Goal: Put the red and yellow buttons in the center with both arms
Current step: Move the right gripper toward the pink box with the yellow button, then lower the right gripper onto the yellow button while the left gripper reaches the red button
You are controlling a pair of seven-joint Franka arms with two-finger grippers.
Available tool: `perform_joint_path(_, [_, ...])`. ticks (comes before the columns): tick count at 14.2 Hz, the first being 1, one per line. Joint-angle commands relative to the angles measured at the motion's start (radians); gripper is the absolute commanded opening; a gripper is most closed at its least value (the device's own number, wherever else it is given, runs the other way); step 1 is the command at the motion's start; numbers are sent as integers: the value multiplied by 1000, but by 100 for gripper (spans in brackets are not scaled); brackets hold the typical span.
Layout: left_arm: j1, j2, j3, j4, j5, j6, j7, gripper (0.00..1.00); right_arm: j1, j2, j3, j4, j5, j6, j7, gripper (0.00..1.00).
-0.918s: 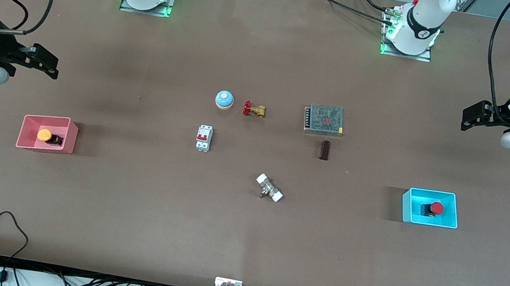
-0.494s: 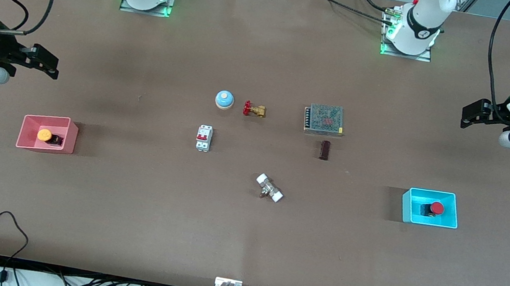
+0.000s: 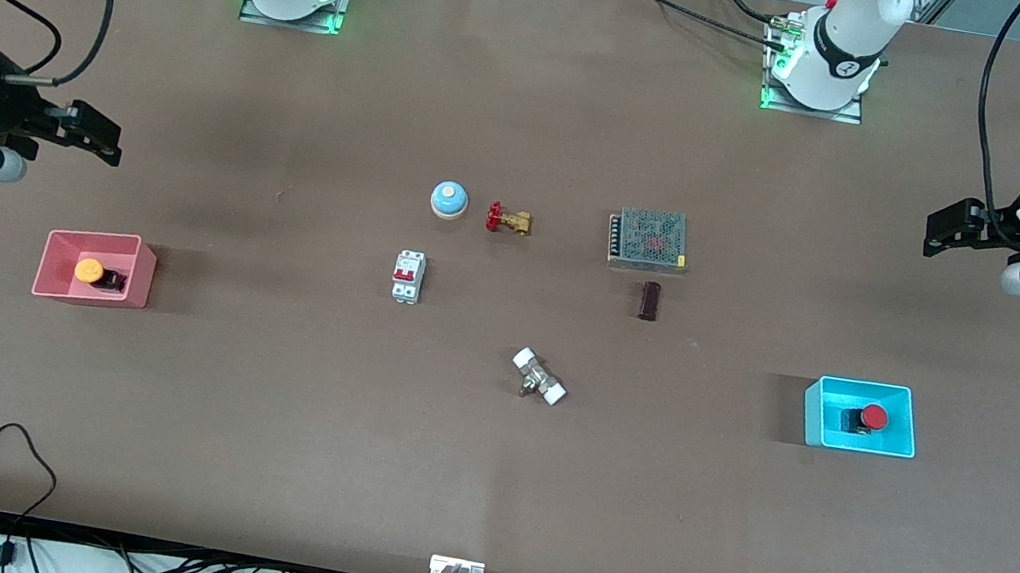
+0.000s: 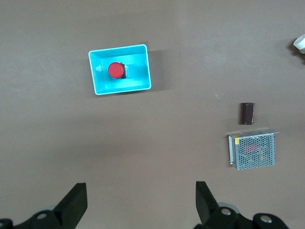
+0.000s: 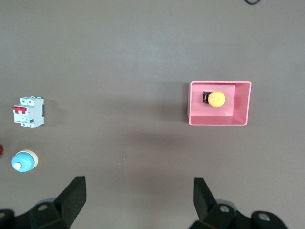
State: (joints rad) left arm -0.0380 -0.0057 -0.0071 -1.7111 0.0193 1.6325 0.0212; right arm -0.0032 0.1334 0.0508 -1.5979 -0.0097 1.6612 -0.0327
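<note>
The yellow button (image 3: 90,270) lies in the pink bin (image 3: 90,295) at the right arm's end of the table; the right wrist view shows it too (image 5: 216,98). The red button (image 3: 873,417) lies in the cyan bin (image 3: 856,441) at the left arm's end; it also shows in the left wrist view (image 4: 116,70). My right gripper (image 3: 93,135) is open and empty, up in the air over bare table beside the pink bin. My left gripper (image 3: 945,231) is open and empty, high over bare table beside the cyan bin. The bare brown center (image 3: 489,294) lies between the scattered parts.
Around the middle stand a blue bell (image 3: 448,199), a brass valve with a red handle (image 3: 508,220), a white circuit breaker (image 3: 407,275), a metal mesh power supply (image 3: 647,239), a small dark block (image 3: 649,300) and a white-capped fitting (image 3: 539,377).
My right gripper has shifted slightly toward the front camera and the pink bin. My left gripper has barely moved. Both buttons stay in their bins.
</note>
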Motion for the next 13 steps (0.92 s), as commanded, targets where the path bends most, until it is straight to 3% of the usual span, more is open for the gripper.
perform_joint_path(1, [-2,10,7,27,-13,-19,17,100,-15,-5,6,-45,-19,3,-1,100])
perform_joint_path(4, [-3,13,6,27,-10,-14,17,100,-44,8,6,-118,-124,107,-184,100])
perform_joint_path(11, [-8,10,2,21,-13,-25,17,100,-144,87,9,-269,-113,478,-334,100])
perform_joint_path(13, [-2,13,2,19,-13,-26,19,100,-147,126,8,-269,-44,525,-354,100])
